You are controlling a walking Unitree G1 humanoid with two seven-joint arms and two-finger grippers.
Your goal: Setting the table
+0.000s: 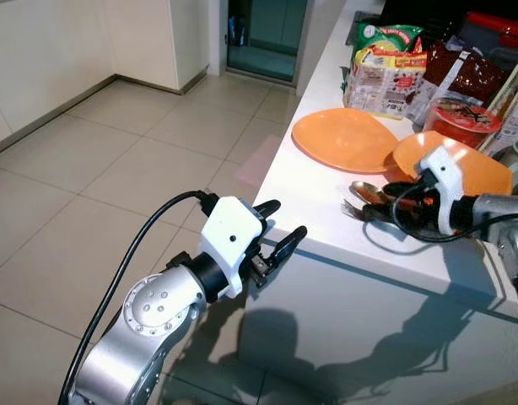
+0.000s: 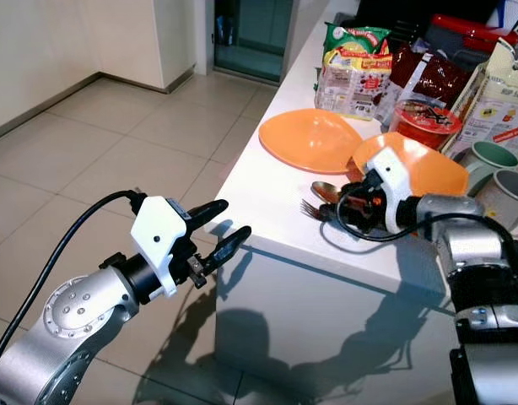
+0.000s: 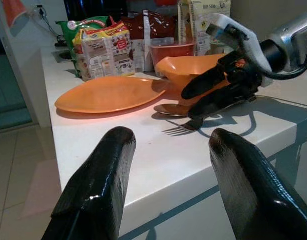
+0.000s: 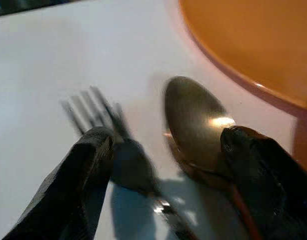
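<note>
On the white counter (image 1: 310, 194) an orange plate (image 1: 343, 139) lies beside an orange bowl (image 1: 470, 164). Just in front of the bowl are a spoon (image 1: 366, 191) and a fork (image 1: 352, 209), side by side. My right gripper (image 1: 381, 201) is low over their handles and open. In the right wrist view the fork (image 4: 101, 112) and the spoon (image 4: 193, 120) lie between its fingers (image 4: 83, 175). My left gripper (image 1: 286, 219) hangs open and holds nothing, in the air off the counter's near left corner. Its wrist view looks across at the plate (image 3: 108, 92).
Snack packets (image 1: 385, 67), a red noodle cup (image 1: 466, 118), a carton (image 2: 499, 101) and mugs (image 2: 491, 160) crowd the back of the counter. The tiled floor (image 1: 99, 169) lies to the left, with a doorway (image 1: 263, 34) far behind.
</note>
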